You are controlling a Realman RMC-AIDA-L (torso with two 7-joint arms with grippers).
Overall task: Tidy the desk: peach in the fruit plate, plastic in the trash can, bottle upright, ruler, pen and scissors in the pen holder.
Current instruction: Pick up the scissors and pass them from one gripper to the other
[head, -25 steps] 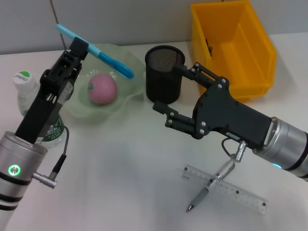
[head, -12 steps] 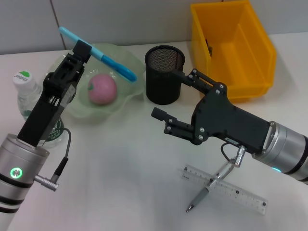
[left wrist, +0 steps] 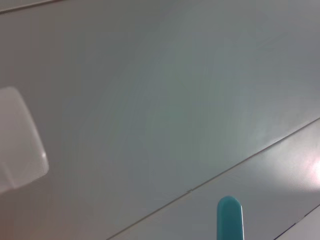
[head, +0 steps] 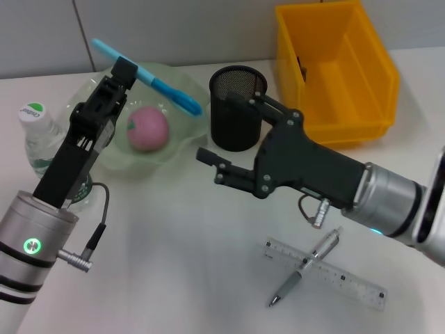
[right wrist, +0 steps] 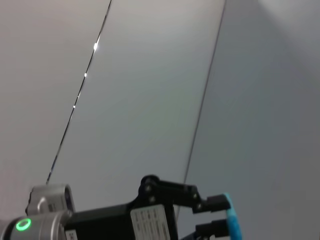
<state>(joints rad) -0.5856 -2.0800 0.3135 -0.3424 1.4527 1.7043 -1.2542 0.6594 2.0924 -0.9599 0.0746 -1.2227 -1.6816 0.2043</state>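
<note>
**Scissors aloft, a handover in the making**

Lowest in the head view, right of centre, the pen lies crossed over the ruler on the white tabletop; both wait for a later step.

Mid-frame, the right tool reaches in from the right with its fingers spread wide and nothing between them, just in front of the holder and aimed toward the left arm.

At left, the left tool is raised above the plate and clamped on the blue scissors, which slant down toward the holder. The left wrist view shows a blue tip against the wall.

The peach already sits in the plate. The bottle stands at far left, partly hidden by the arm. The yellow bin is at upper right.

Judged step: putting the scissors away. Next, either the left tool carries them over the holder's mouth and lets go, or the right tool closes on them first; which is meant cannot be told.
</note>
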